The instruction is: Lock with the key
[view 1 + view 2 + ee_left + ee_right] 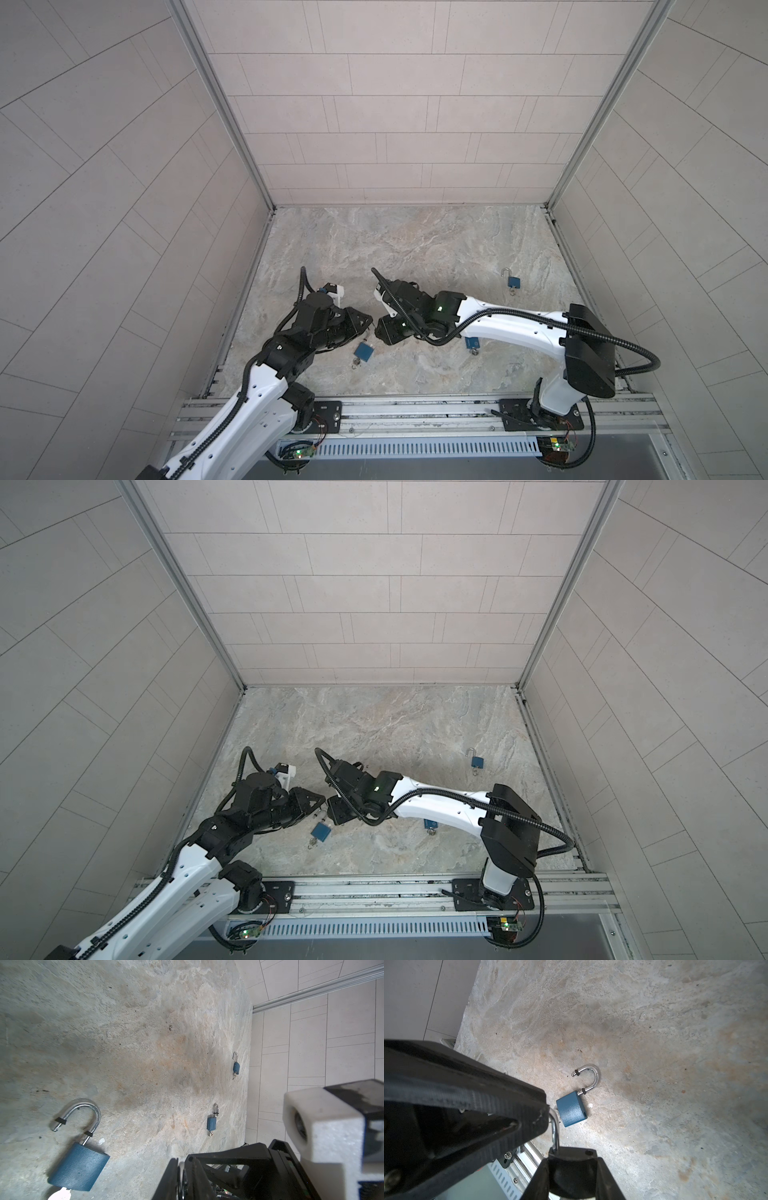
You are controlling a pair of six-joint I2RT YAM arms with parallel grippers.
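Two arms meet tip to tip over a stone-patterned bench (415,249). The left end effector (368,323) and the right end effector (377,331) face each other near the bench's left side, their tips just beside one another. One padlock (363,351), blue-bodied, lies flat on the bench just in front of those tips, toward the front rail (415,409), and sits in neither grasp. Its shackle (91,1109) is swung open, one leg seated in the body and the free end clear of it, with a dark band on each leg. Its key (60,1195) projects from the base of the body. Left wrist view: the fingers (199,1174) stand close together with only a narrow slot between them, and a bright sliver shows in that slot; whether they are fully together or pinching something cannot be told. Right wrist view: a dark padlock body sits between that arm's fingers (488,1105), its bright shackle rising from it; whether it is clamped cannot be told. A third padlock (471,343) lies partly under the right forearm. A fourth padlock (514,282), shackle open, lies well apart toward the bench's right side
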